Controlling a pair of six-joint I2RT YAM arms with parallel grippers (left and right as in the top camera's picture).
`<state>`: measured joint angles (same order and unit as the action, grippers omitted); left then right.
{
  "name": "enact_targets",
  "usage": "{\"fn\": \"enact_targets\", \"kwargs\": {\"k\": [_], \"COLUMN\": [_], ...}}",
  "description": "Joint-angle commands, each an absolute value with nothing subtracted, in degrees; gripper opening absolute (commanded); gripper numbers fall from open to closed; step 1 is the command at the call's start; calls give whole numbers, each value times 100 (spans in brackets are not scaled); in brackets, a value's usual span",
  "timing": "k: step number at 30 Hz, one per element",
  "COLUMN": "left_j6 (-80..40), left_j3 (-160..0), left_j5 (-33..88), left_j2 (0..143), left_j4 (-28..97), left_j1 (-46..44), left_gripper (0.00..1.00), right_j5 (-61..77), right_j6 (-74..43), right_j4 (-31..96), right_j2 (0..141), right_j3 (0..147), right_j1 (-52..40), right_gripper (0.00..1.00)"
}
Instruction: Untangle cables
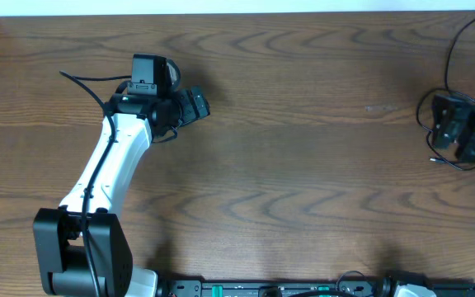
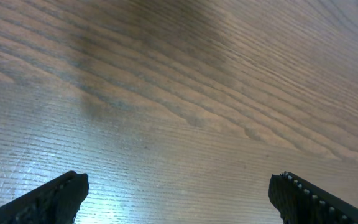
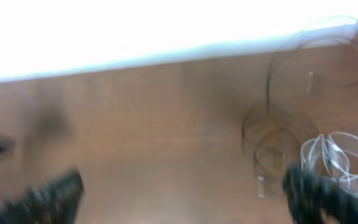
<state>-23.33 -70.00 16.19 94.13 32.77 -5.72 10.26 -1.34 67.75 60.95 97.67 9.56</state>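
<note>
1. Nearest, your left gripper: fingers spread wide, nothing between them, only bare table beneath. No cord shows in this view.
2. Your right gripper: fingers likewise wide apart and empty, hovering short of the cords. The view is smeared, and the fingertips read as dark blurs.
3. Just past the right finger lies the white cord, in small overlapping loops on the table. Beside it to the left is the black cord, thin loops running up toward the table's far edge. You cannot tell whether the two interlace or merely lie across each other.
4. Step in hand, as a judgement: the approach, with no cord gripped yet. Your next move calls for lowering the right fingers over a single strand at a free stretch or plug end. The left arm sits well apart and needs bringing across.
5. Hidden: the overhead view cuts off your right arm at the frame edge. Thin black lines there could be cord or arm wiring. Plug ends show only as pale smudges. Beyond the far edge, glare washes everything out.
</note>
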Motion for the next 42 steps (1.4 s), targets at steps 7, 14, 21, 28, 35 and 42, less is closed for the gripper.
{"fn": "enact_targets", "kwargs": {"k": [7,14,21,28,35,42], "left_j6": [-2318,-2318,-2318,-2318,-2318,-2318], "left_j3": [-7035,-7035,-7035,-7035,-7035,-7035], "left_j5": [1581,1584,1581,1581,1584,1581], "left_j2": [9445,9445,9445,9445,9445,9445], "left_j4": [3277,3277,3277,3277,3277,3277], "left_j1": [-548,-548,-548,-548,-548,-548], "left_gripper": [98,98,98,98,98,98], "right_j5": [327,333,333,360,314,379], "right_j6": [-43,-16,-16,-40,-75,-80], "right_j4": [2703,906,228,60,276,408], "right_j2": [4014,2405,976,233,27,91], "right_j3": [5380,2873,1223,377,32,32], "right_j1": [287,64,64,64,67,64], "right_gripper": [99,99,99,99,99,99]}}
